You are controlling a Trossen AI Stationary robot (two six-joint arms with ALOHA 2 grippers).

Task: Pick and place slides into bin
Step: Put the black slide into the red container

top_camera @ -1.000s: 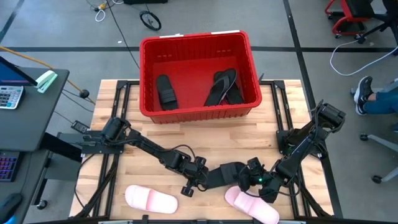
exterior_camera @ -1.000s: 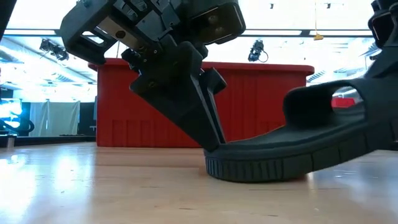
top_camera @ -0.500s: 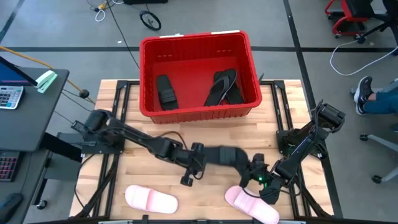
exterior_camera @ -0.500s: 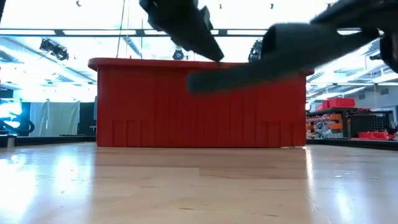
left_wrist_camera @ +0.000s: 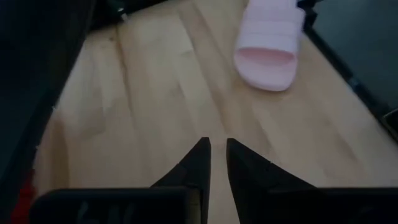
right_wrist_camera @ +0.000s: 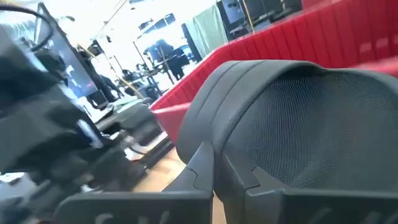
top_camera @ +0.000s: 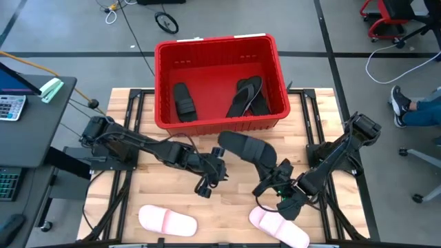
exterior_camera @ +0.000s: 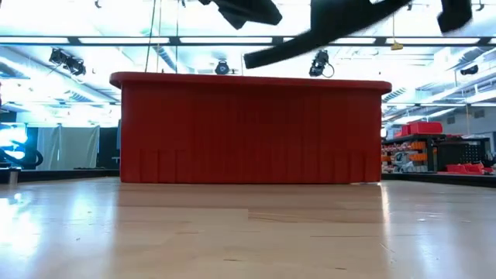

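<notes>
My right gripper [top_camera: 274, 171] is shut on a black slide [top_camera: 247, 147] and holds it in the air just in front of the red bin [top_camera: 220, 124]. In the low view the slide [exterior_camera: 325, 35] hangs tilted above the bin's rim [exterior_camera: 248, 80]. My left gripper [top_camera: 219, 169] is empty beside the slide's free end, with its fingers nearly together [left_wrist_camera: 214, 154]. Three black slides [top_camera: 182, 100] [top_camera: 247, 96] lie on the bin's floor. Two pale pink slides [top_camera: 167, 220] [top_camera: 279, 227] lie flat on the table near its front edge. My right gripper pinches the black slide between its two fingers at the end nearest the right arm, by the broad strap [right_wrist_camera: 261, 118]. The fingers come level from the table's near right and hide the exact spot. The slide is lifted clear, with its free end [top_camera: 224, 140] toward the bin.
The wooden table top [top_camera: 138, 179] is bare between the bin and the pink slides. A desk with a calculator [top_camera: 10, 107] stands beyond the left edge. A person's leg and shoe [top_camera: 403, 103] show beyond the right edge.
My right gripper has lifted the black slide off the table and carried it up and toward the far edge, close to the bin. My left gripper has gone the same way at the slide's other end, and the slide now hangs apart from it.
</notes>
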